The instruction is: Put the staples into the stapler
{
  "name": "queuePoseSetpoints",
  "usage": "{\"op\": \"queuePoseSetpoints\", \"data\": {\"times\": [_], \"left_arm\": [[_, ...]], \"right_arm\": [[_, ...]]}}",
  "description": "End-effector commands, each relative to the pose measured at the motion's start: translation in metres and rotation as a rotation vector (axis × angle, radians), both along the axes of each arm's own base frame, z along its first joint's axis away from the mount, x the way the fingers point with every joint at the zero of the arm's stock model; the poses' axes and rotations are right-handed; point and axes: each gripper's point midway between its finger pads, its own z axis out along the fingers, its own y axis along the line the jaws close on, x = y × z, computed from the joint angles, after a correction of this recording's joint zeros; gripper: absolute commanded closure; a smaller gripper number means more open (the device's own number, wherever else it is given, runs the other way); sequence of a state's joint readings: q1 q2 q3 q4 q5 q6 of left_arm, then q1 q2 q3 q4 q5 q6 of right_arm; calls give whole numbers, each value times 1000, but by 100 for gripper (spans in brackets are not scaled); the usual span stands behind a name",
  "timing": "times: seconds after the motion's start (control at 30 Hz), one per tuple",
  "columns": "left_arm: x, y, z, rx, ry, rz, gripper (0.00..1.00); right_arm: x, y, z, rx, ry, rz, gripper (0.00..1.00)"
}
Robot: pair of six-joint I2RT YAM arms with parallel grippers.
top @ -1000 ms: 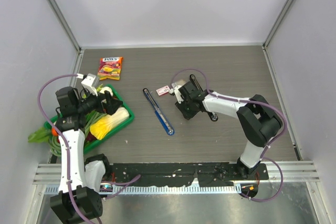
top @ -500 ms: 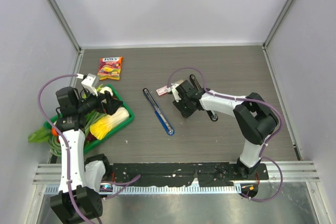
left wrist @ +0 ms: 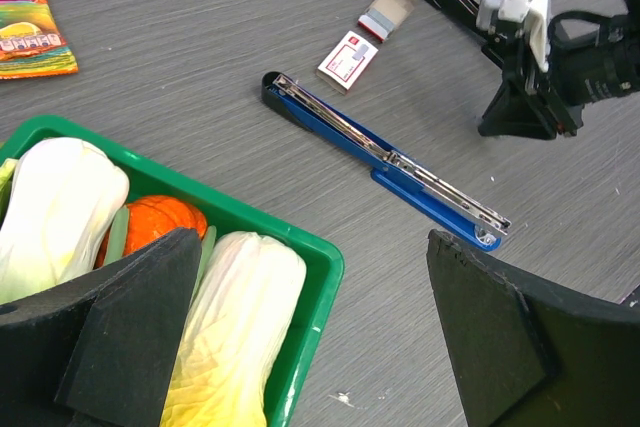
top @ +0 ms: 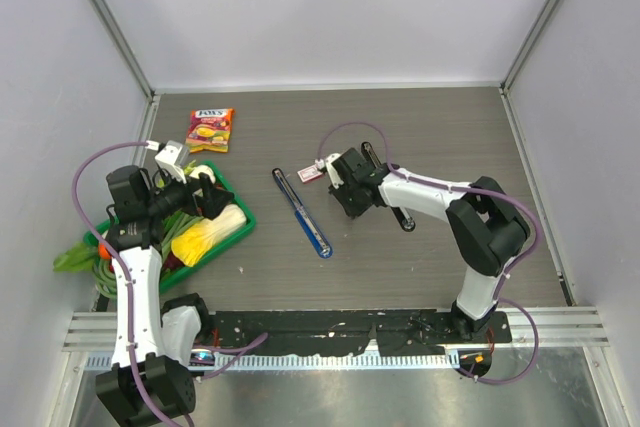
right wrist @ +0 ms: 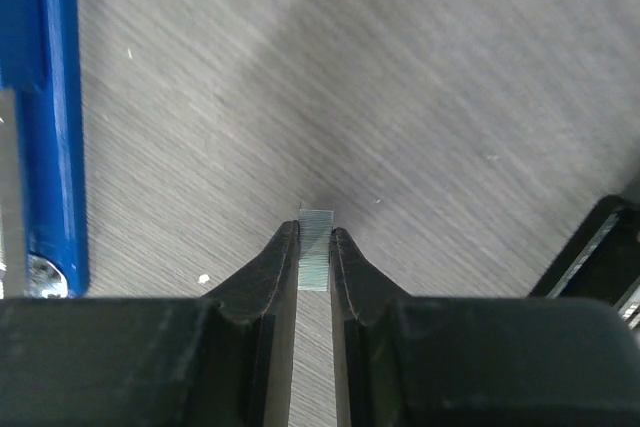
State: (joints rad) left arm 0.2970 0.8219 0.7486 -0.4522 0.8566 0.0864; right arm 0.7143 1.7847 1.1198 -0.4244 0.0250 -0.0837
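Observation:
A blue stapler (top: 303,212) lies opened out flat on the grey table, its metal channel facing up (left wrist: 385,155). In the right wrist view its blue end (right wrist: 45,117) shows at the left edge. My right gripper (right wrist: 315,237) is shut on the staples (right wrist: 316,247), a short silvery strip pinched between the fingertips just above the table. From above, that gripper (top: 346,209) sits a little right of the stapler. My left gripper (left wrist: 310,242) stands wide open over the green tray's corner, holding nothing (top: 205,197).
A green tray (left wrist: 325,272) of vegetables sits at the left (top: 243,228). A small red-and-white box (top: 311,173) lies beyond the stapler. A black stapler (top: 385,187) lies under the right arm. A candy bag (top: 210,130) is at the back left.
The right gripper has closed onto the staple strip and shifted slightly left and away from me. The left arm has not moved.

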Motion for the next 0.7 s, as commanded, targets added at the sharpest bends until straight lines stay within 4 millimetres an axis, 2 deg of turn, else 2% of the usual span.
{"op": "queuePoseSetpoints", "data": {"times": [0.0, 0.1, 0.13, 0.23, 0.37, 0.47, 0.5, 0.67], "left_arm": [[7, 5, 5, 17, -47, 12, 0], [8, 8, 5, 25, -50, 28, 0], [9, 8, 5, 25, -49, 30, 0], [9, 11, 5, 29, -54, 40, 0], [10, 14, 6, 36, -62, 57, 0], [10, 16, 6, 37, -63, 67, 0], [10, 16, 7, 39, -68, 65, 0], [11, 18, 5, 39, -64, 73, 0]], "right_arm": [[30, 27, 67, 146, -135, -102, 88], [33, 48, 91, 212, -162, -137, 88], [28, 58, 95, 222, -168, -126, 88], [13, 81, 102, 246, -181, -114, 88], [-3, 99, 105, 258, -197, -111, 88], [-11, 100, 102, 275, -197, -130, 88], [-15, 96, 94, 272, -183, -146, 88], [-26, 92, 94, 316, -179, -170, 89]]}}
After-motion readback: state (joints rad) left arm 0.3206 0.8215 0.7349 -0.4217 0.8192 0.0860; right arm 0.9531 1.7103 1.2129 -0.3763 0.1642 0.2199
